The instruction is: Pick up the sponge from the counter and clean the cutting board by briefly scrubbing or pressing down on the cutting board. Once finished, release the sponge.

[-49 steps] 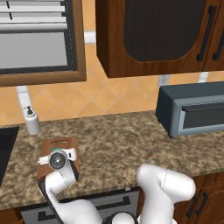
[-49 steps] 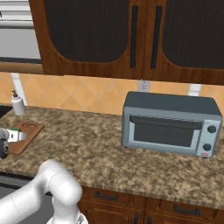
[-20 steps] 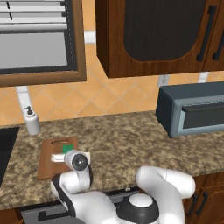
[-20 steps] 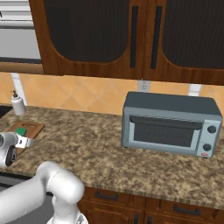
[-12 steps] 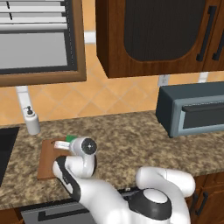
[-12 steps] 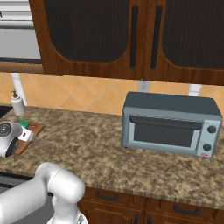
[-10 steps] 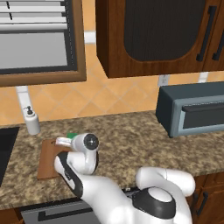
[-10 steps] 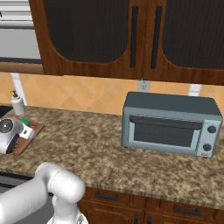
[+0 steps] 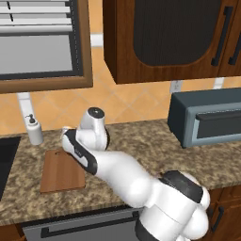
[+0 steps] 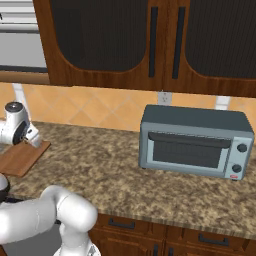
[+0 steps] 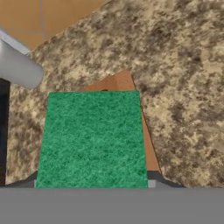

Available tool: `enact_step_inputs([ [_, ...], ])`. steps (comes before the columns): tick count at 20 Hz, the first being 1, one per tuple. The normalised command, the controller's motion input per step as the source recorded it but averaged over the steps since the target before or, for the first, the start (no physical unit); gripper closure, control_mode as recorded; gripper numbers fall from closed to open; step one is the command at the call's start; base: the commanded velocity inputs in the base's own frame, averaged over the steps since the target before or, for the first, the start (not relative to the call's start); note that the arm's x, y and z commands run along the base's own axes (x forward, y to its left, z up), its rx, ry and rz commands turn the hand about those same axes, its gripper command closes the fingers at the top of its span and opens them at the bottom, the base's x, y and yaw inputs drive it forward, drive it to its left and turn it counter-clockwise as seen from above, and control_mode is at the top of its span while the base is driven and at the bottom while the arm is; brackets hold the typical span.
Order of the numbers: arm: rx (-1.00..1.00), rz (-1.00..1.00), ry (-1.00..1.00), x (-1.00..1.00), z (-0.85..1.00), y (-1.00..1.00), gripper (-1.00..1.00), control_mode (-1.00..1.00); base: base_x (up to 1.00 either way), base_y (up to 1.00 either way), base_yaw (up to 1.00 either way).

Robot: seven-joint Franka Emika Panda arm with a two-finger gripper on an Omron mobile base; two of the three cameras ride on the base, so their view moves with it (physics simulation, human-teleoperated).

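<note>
The green sponge point(image 11: 93, 138) sits between my fingertips and takes up the middle of the hand view. My gripper point(image 11: 92, 183) is shut on it. A corner of the reddish-brown cutting board point(image 11: 119, 83) shows past the sponge, with its edge running down the right side. In the left base view the cutting board point(image 9: 60, 170) lies flat on the speckled counter point(image 9: 141, 141), and my hand hangs raised over its far right end. The right base view shows the gripper point(image 10: 32, 140) just above the board point(image 10: 19, 159). The sponge looks lifted off the wood.
A white soap dispenser point(image 9: 33, 131) stands at the back left by the wall, and its body point(image 11: 17, 68) shows in the hand view. A grey toaster oven point(image 10: 194, 143) sits at the back right. A dark sink edge point(image 9: 5, 160) lies left of the board.
My hand has risen from low over the board and swung toward the back wall and right, carrying the sponge. The board has stayed where it was.
</note>
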Motion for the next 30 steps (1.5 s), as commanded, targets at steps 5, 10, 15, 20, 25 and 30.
enact_step_inputs([
  [5, 0.00, 0.01, 0.21, 0.00, -0.09, 0.07, 1.00, -1.00, 0.00, 0.00, 0.00],
  [10, -0.03, 0.04, 0.01, 0.12, -0.48, 0.00, 1.00, -1.00, 0.00, 0.00, 0.00],
  [15, -0.04, 0.00, 0.04, 0.39, -0.29, 0.00, 1.00, -1.00, 0.00, 0.00, 0.00],
  [20, 0.00, 0.00, 0.34, 0.38, -0.05, 0.00, 1.00, -1.00, 0.00, 0.00, 0.00],
  [25, -0.05, 0.00, 0.10, 0.06, -0.37, 0.23, 1.00, -1.00, 0.00, 0.00, 0.00],
  [30, -0.07, 0.00, 0.02, 0.22, -0.30, 0.12, 1.00, -1.00, 0.00, 0.00, 0.00],
])
